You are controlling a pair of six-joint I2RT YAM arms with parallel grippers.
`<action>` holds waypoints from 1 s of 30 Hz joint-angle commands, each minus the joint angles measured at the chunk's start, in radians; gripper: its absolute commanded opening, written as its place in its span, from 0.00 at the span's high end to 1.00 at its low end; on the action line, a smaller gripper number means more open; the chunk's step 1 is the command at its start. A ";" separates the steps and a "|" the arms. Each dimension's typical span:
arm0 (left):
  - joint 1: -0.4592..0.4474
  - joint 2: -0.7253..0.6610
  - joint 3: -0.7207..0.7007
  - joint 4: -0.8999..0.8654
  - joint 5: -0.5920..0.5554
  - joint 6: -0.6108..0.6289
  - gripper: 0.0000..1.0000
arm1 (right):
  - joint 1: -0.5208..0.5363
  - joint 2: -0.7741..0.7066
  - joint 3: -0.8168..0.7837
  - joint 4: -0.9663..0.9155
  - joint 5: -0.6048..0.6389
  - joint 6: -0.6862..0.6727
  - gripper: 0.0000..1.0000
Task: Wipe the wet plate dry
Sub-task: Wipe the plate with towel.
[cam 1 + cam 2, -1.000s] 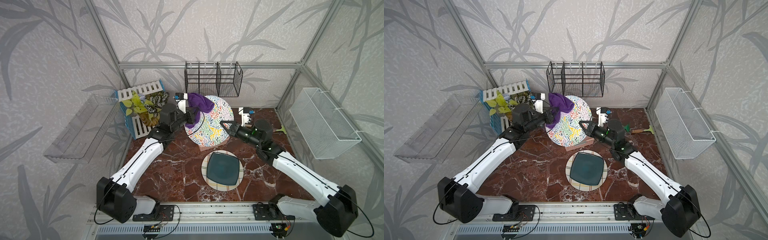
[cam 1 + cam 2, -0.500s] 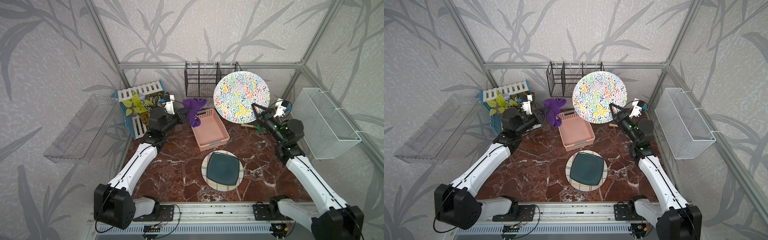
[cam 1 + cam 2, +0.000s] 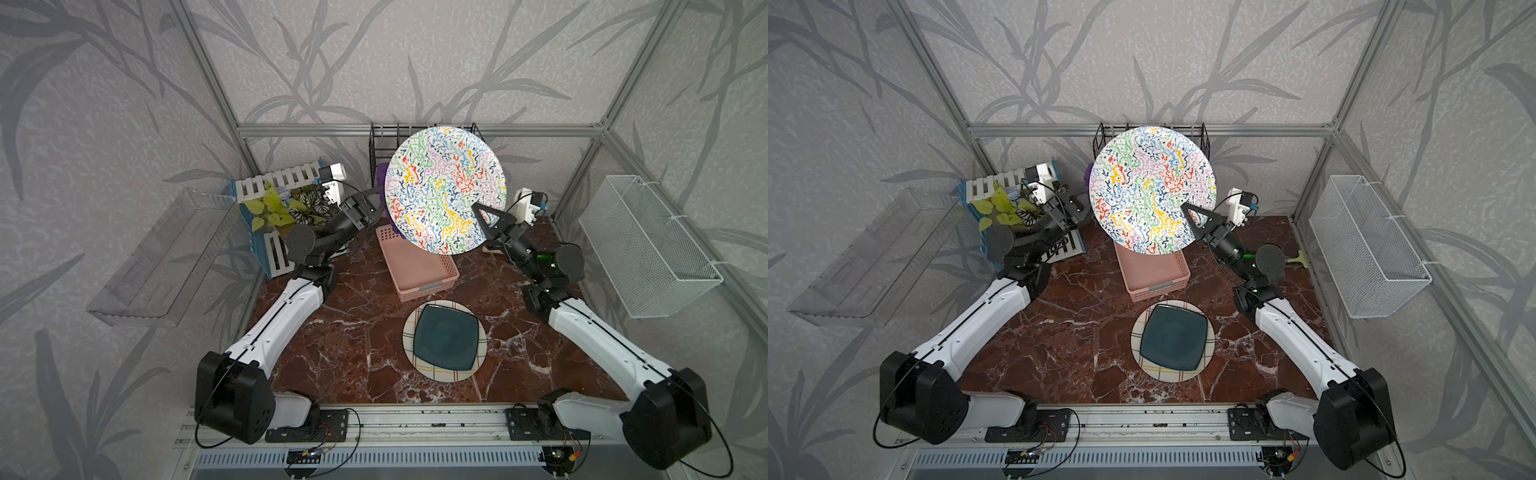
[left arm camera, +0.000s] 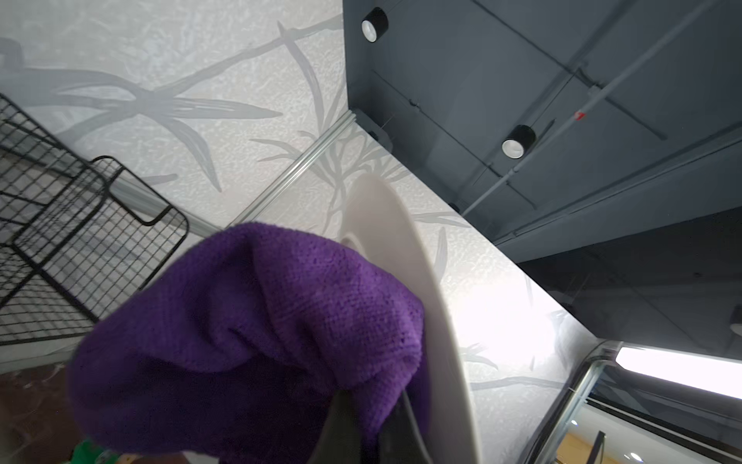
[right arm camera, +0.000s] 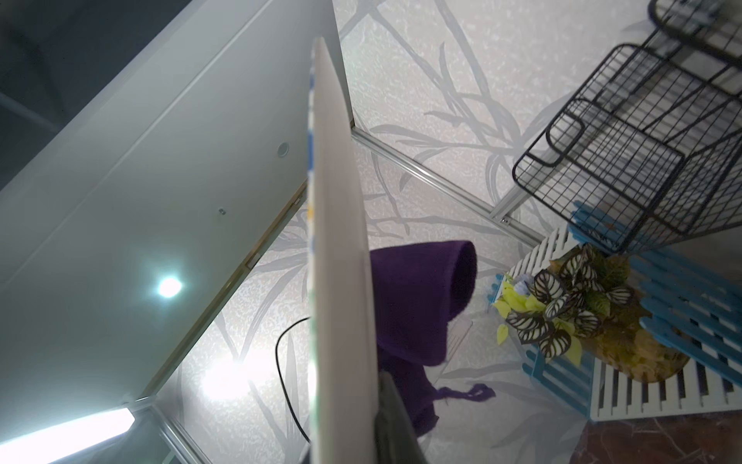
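**Risk: plate held by one rim pinch while it is pushed from behind**

- The plate (image 3: 444, 189) is up in the air at 12 o'clock of the desk (image 3: 340, 332), near upright, with its patterned face toward the top cameras. It hangs over the pink basket (image 3: 419, 270).
- The right pincer (image 3: 478, 210) is clamped on the rim at about 4 o'clock of the face. That is the only support.
- The left pincer (image 3: 372, 198) is closed on a bunched purple cloth (image 4: 249, 329) behind the plate's 9 o'clock edge. In the left wrist view the cloth looks pressed to the plain back.

Failure modes, my read:
- Cloth pressure lands far from the grip point, so it levers about the pinch. The plate could pivot or creep out of the jaws, more so if the rim is wet. I can't see any water.
- If it drops, it lands on the basket, or on the dark square dish (image 3: 445, 343) and checked plate (image 3: 478, 365) at 6 o'clock.
- The wire rack (image 3: 380, 141) sits just behind at 12 o'clock. A wide wipe stroke could clip it with the left arm or snag the cloth's loose tail.
- The cloth is a loose wad and could drag out of the jaws.
- Only the back is reachable now, so the face may be left wet.
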 commanded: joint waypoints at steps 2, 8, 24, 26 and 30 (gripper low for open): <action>-0.072 0.028 0.025 0.280 -0.086 -0.217 1.00 | 0.068 0.063 0.091 0.144 0.008 0.007 1.00; -0.252 0.068 0.004 0.344 -0.128 -0.216 1.00 | 0.026 0.181 0.261 0.163 0.064 0.039 1.00; -0.218 0.257 0.309 0.393 -0.153 -0.310 1.00 | 0.049 -0.024 0.114 -0.066 -0.044 -0.174 1.00; -0.233 0.277 0.289 0.433 -0.159 -0.347 1.00 | 0.051 -0.022 0.135 -0.074 -0.048 -0.181 1.00; -0.275 0.274 0.236 0.483 -0.180 -0.355 1.00 | 0.053 0.037 0.194 -0.084 -0.054 -0.165 1.00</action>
